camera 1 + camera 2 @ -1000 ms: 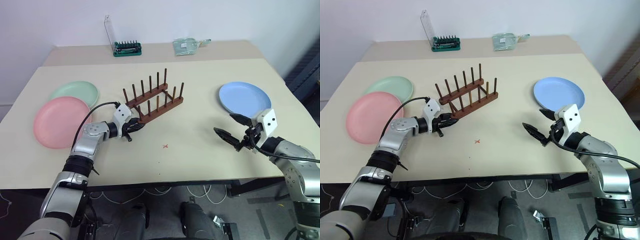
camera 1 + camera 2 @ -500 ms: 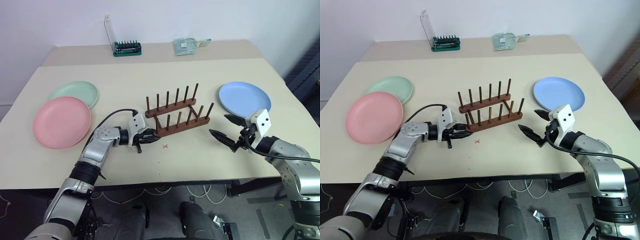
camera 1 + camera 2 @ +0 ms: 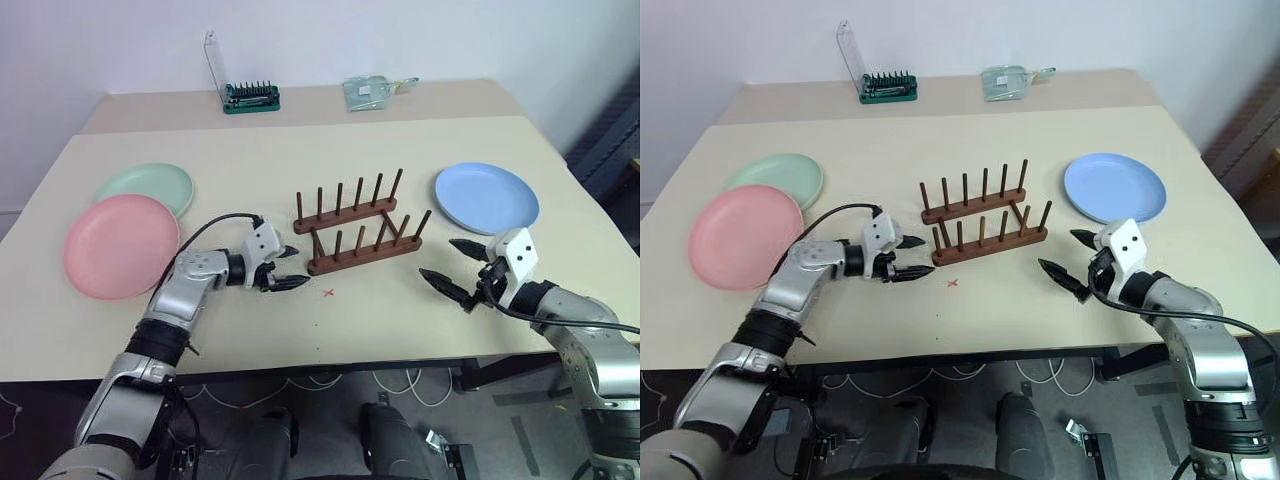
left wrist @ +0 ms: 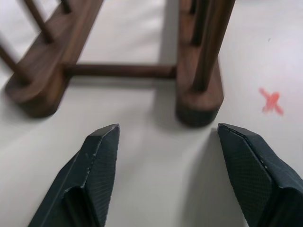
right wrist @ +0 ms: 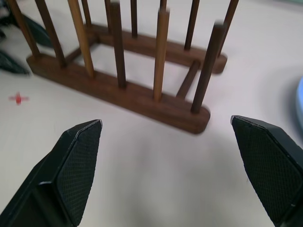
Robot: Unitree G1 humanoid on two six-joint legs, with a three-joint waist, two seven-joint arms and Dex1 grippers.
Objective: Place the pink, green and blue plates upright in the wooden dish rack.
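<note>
Beige tabletop (image 3: 380, 330): left gripper (image 3: 286, 269) fingers just opened, releasing repositioned wooden dish rack (image 3: 360, 232) right ahead; right gripper (image 3: 458, 270) fingers open, empty; plates unracked.

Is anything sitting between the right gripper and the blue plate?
Nothing visible. The right gripper, open, hangs over bare table, with the blue plate just beyond it. The wooden dish rack stands off to its left.
</note>
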